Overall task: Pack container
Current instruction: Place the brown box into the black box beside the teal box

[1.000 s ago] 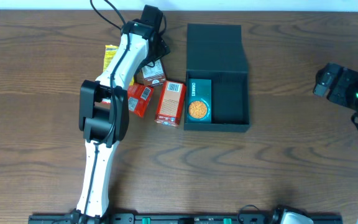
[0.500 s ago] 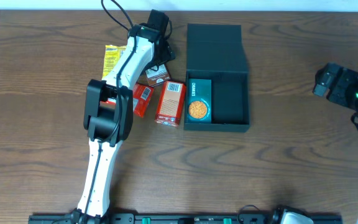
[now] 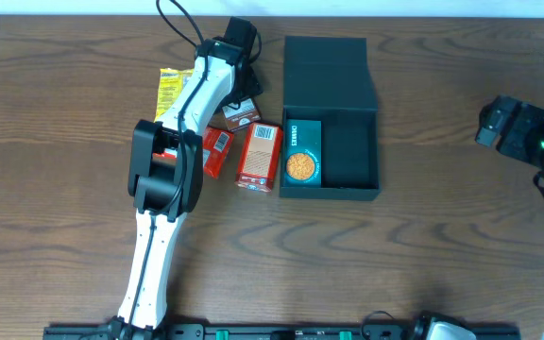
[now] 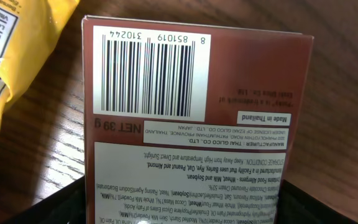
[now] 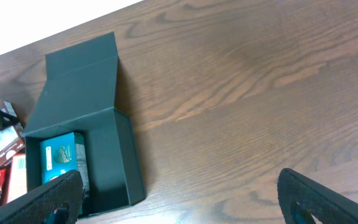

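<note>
The container [image 3: 349, 151] is a black box with its lid flap [image 3: 327, 71] open toward the back; it also shows in the right wrist view [image 5: 114, 165]. A teal cookie box [image 3: 302, 153] lies in its left half. Left of the container, my left gripper [image 3: 241, 94] is down over a brown snack box [image 3: 239, 116]. In the left wrist view this brown box [image 4: 191, 93] fills the gap, and the left gripper [image 4: 182, 190] has a dark finger beside each long side. The box lies on the table. My right gripper [image 5: 185, 208] stands open over bare wood, right of the container.
An orange-red box [image 3: 260, 156], a red packet [image 3: 213, 151] and a yellow packet [image 3: 169, 87] lie left of the container, around the left arm [image 3: 163, 179]. The right arm [image 3: 532, 140] sits at the table's right edge.
The left arm swung slightly right over the brown snack box, and its jaws are closing toward the box's sides. The right arm has not moved.
</note>
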You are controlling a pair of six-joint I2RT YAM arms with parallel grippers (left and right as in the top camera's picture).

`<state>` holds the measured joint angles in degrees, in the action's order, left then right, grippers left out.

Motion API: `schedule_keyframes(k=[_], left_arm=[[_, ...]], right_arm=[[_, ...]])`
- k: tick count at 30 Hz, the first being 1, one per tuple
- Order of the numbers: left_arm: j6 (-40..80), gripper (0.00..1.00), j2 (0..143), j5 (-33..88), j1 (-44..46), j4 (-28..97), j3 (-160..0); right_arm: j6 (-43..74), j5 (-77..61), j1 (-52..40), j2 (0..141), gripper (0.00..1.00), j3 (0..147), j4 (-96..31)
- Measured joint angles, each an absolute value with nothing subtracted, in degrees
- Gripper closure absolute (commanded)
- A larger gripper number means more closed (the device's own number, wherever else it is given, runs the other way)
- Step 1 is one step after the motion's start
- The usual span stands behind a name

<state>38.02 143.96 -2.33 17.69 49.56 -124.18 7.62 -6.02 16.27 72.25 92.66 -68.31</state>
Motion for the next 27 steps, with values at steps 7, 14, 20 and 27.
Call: schedule_keyframes(k=[7, 14, 20, 27], left_arm=[[36.2, 0.23, 144.1, -2.3, 17.7, 58.3, -129.7], [35.9, 0.24, 144.1, -2.3, 17.9, 69.1, -142.4], [35.9, 0.24, 144.1, -2.5, 21.9, 73.5, -146.3], [35.9, 0.25, 144.1, -2.3, 33.3, 76.5, -146.3]], right_arm=[[7.1, -5.9, 16.3, 72.2, 0.01, 92.7, -66.7], [6.7, -4.3, 19.9, 72.2, 0.01, 92.7, -66.6], [6.0, -3.9, 27.0, 72.2, 0.01, 92.7, -66.9], [5.8, -3.6, 32.1, 72.2, 0.01, 92.7, -67.6]])
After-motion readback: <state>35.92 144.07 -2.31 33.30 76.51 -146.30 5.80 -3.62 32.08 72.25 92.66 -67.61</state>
